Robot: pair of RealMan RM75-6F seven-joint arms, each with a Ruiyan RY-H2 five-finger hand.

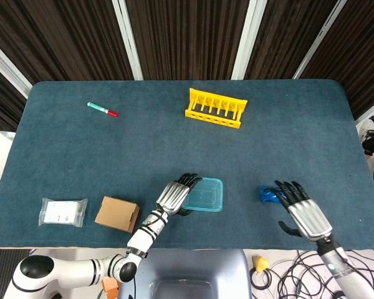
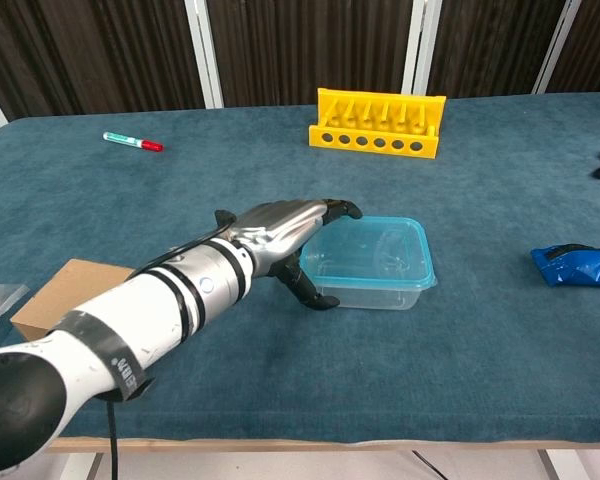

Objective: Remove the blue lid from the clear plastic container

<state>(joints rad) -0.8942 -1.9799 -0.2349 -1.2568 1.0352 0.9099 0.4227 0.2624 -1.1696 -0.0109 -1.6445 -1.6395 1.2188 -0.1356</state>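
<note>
container: clear rectangular plastic container (image 2: 375,270) with translucent blue lid (image 1: 204,194) on top, near the front edge of the dark blue cloth table (image 1: 174,143), long axis roughly left-right
left hand: silver-and-black left hand (image 2: 280,232) at the container's left end — fingers over the lid's left edge, thumb (image 2: 305,288) low against the side wall; looks like it grips that end
right hand: right hand (image 1: 302,210) fingers spread, holding nothing, over the crumpled blue packet (image 2: 577,264), well right of the container
nearer: left hand — lid not yet off
</note>
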